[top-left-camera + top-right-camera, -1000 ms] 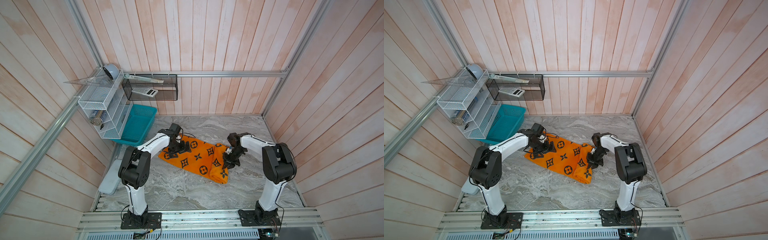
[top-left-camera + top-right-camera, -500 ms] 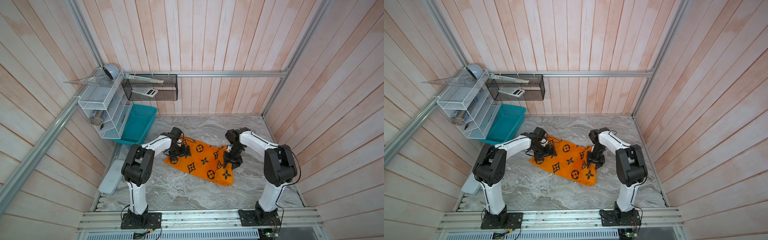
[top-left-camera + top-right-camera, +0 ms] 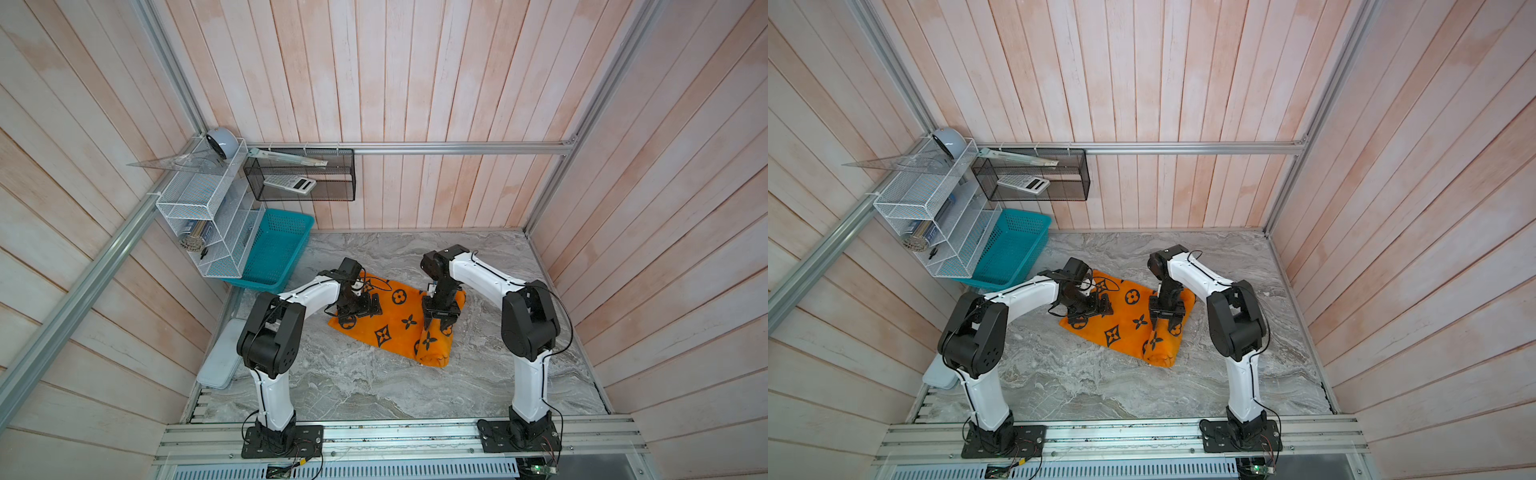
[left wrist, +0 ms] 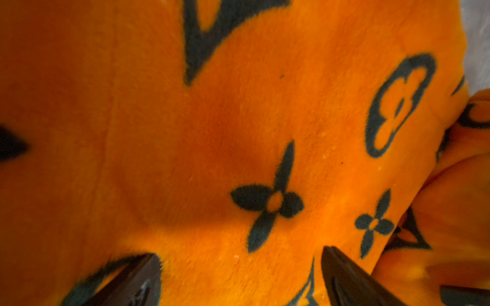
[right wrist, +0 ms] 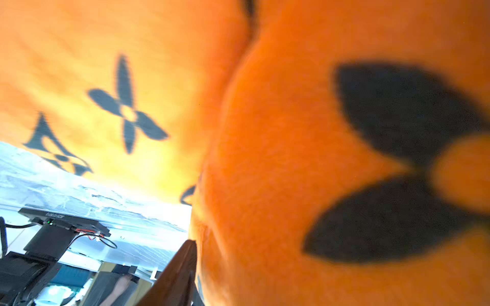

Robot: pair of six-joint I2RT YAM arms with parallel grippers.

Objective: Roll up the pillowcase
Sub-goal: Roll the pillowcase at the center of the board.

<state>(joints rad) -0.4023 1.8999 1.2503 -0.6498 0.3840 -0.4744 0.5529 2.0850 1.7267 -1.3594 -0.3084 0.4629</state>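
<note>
on the grey marble table [image 3: 374,386], i see the orange pillowcase [image 3: 399,320] lying mostly flat between both arms, rolled up at its right end. left gripper [image 3: 361,311] sits low on the flat part, jaws spread wide. right gripper [image 3: 440,326] straddles the rolled end, jaws parted.

the right gripper [image 3: 439,326] has spread its jaws astride the pillowcase [image 3: 392,316], now rolled thicker.

The pillowcase [image 5: 265,159] fills most of the frame (its rolled bulge blurred); one dark finger [image 5: 176,275] sits just beside it at the frame's edge.
</note>
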